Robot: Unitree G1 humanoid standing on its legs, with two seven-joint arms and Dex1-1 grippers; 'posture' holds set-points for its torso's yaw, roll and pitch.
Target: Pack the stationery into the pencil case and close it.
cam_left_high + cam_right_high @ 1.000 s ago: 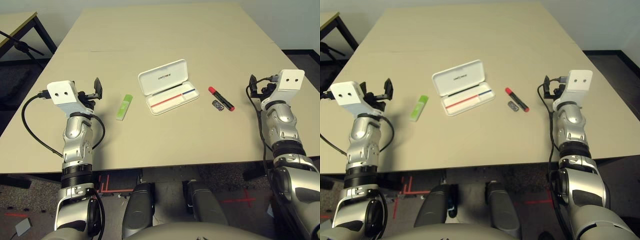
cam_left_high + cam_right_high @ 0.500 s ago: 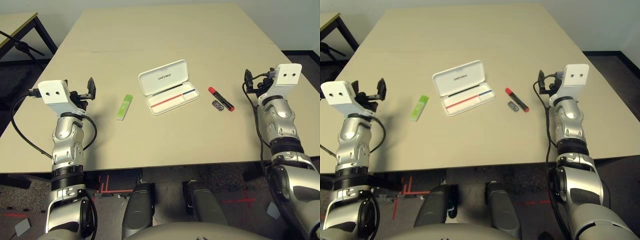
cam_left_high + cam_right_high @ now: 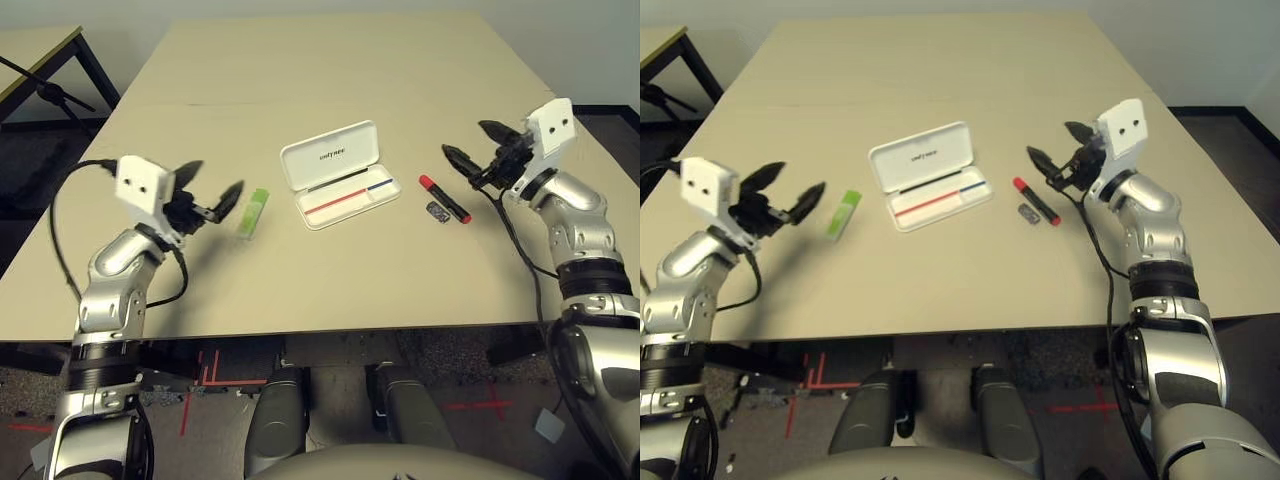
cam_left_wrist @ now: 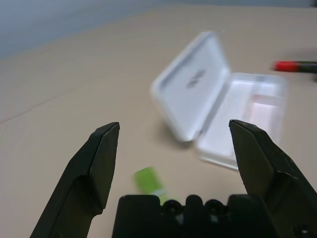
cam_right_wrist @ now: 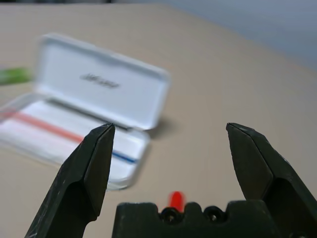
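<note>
Counter [image 3: 330, 290]: a pale tan surface carrying all the items, with both arms reaching in from its near corners.
Pencil case [image 3: 338, 174]: a white hard-plastic box lying open at the middle of the counter, lid folded back away from the robot; small dark lettering shows on the inner lid, and a thin red-and-blue stripe runs along the tray, which holds no stationery.
Highlighter [image 3: 253, 212]: flat, lime-green, lying on the counter to the left of the pencil case and apart from it.
Marker [image 3: 443, 198]: red-capped with a dark band, lying on the counter to the right of the pencil case, slanted toward the robot's right.
Dark block [image 3: 436, 212]: small, resting just beside the marker on its near side; whether the two touch cannot be told.
Left gripper [image 3: 207, 192]: raised above the counter just left of the highlighter, fingers spread wide with nothing between them; its wrist view looks past the highlighter to the open pencil case.
Right gripper [image 3: 478, 146]: held above the counter just right of the marker, fingers likewise spread wide and empty, pointing toward the pencil case.
</note>
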